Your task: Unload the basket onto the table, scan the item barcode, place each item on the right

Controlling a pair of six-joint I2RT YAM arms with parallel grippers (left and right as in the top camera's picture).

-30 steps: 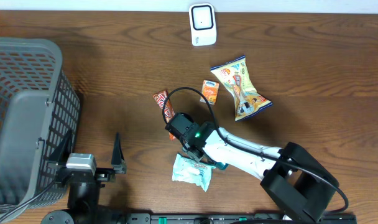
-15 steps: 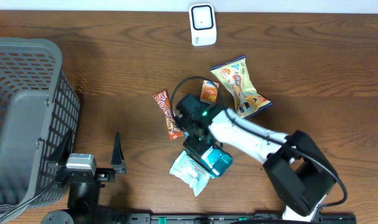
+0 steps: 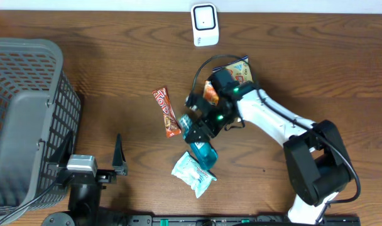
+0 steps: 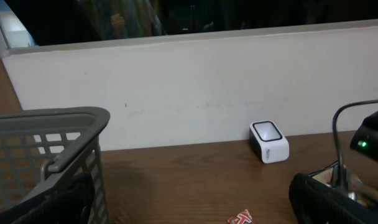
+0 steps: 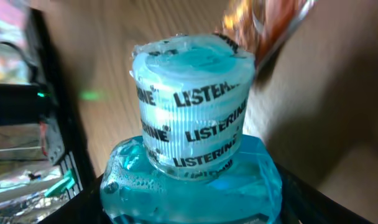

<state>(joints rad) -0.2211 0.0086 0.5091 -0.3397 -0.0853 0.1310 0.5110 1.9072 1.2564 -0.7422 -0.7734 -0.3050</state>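
Wooden table [image 3: 115, 81]. We note right gripper [image 3: 198, 138] pinching mouthwash bottle [image 3: 205, 154], six o'clock of scanner [image 3: 204, 25]; left gripper's [image 3: 92, 152] jaws spread wide.

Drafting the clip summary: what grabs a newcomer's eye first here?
The teal Listerine bottle fills the right wrist view, held by the right arm above mid-table. Next come the white scanner at the table's far edge and the grey basket on the left.

LISTERINE on cap [image 5: 192, 106] of bottle [image 5: 189, 186]
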